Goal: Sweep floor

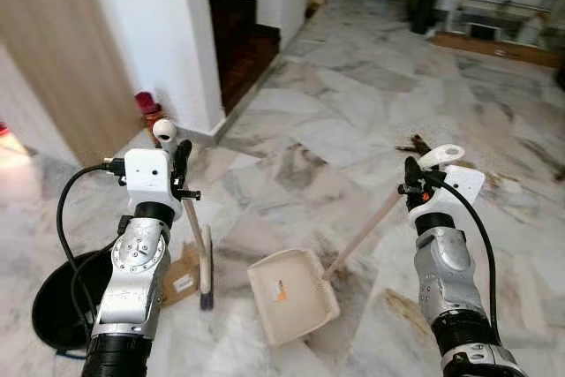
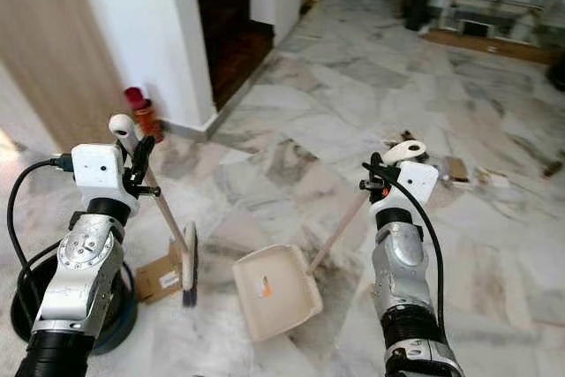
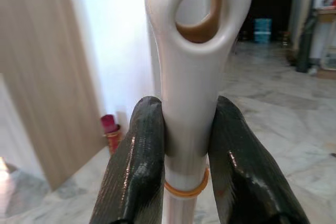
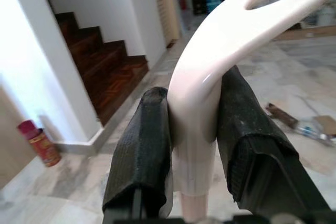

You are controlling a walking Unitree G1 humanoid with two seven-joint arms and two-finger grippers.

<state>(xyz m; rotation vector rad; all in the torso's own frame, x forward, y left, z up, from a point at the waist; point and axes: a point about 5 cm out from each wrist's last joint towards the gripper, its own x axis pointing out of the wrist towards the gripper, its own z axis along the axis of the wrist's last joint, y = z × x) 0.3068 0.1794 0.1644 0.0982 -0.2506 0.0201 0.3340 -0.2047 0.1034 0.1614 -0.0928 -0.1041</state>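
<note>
My left gripper (image 1: 181,161) is shut on the white handle of a broom (image 1: 196,236), whose dark bristle head (image 1: 207,275) rests on the marble floor. In the left wrist view both black fingers (image 3: 137,161) clamp the broom handle (image 3: 191,77) just below its hanging loop. My right gripper (image 1: 413,178) is shut on the cream dustpan handle (image 1: 366,234). The dustpan tray (image 1: 291,296) lies flat on the floor between my arms with an orange scrap inside. The right wrist view shows the looped dustpan handle (image 4: 210,61) pinched between the fingers (image 4: 142,150).
A piece of cardboard (image 1: 181,278) lies by the broom head. A black round bin (image 1: 62,302) sits at lower left. Litter (image 2: 459,169) is scattered on the floor ahead right. A white wall corner (image 1: 190,59), a red can (image 1: 147,103) and dark stairs (image 1: 243,37) stand ahead left.
</note>
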